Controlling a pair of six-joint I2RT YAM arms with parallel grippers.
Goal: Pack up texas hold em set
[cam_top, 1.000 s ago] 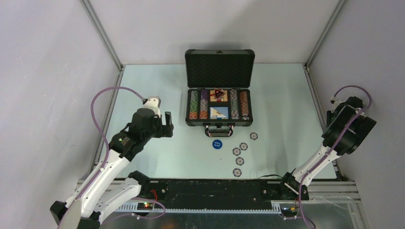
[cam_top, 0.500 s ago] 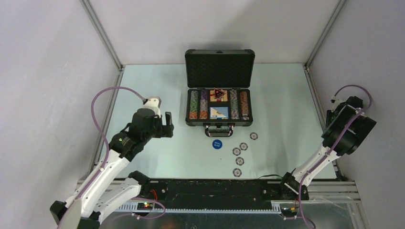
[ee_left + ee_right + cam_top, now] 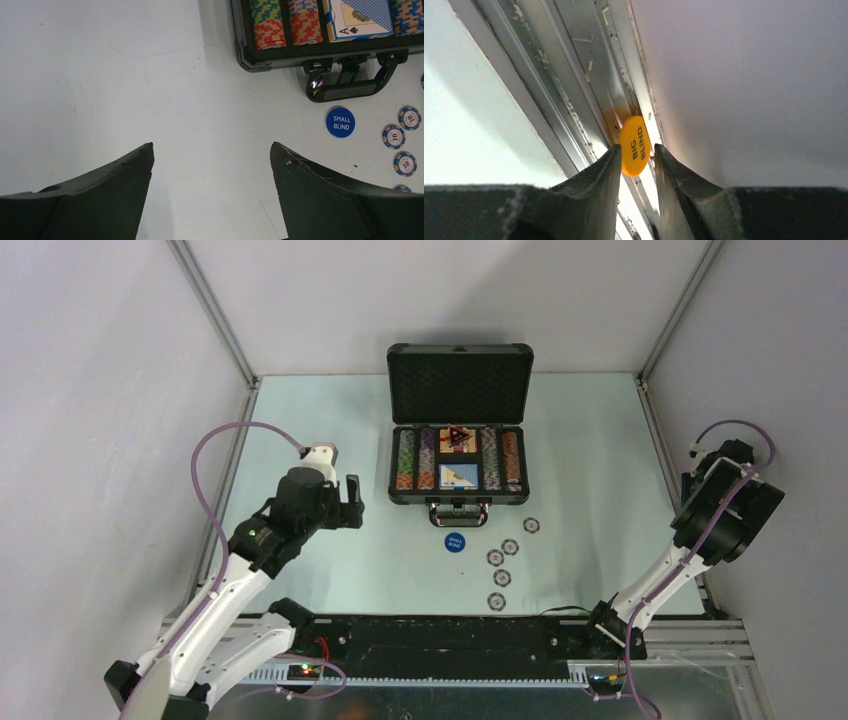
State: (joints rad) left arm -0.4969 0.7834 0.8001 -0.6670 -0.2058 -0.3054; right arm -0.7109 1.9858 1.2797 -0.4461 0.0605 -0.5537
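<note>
A blue button (image 3: 341,122), right of the frame, is reading "SMALL BLIND". Chips (image 3: 409,118) beside it are showing "10". The card box (image 3: 356,17) is showing "A". An orange button (image 3: 634,145) is reading "BIG BLIND".

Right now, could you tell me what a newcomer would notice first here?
The open black briefcase at the table's far middle, chip rows inside. Before its handle lie a blue SMALL BLIND button and five loose poker chips. By the right rail, the right gripper is open at an orange BIG BLIND button.
</note>
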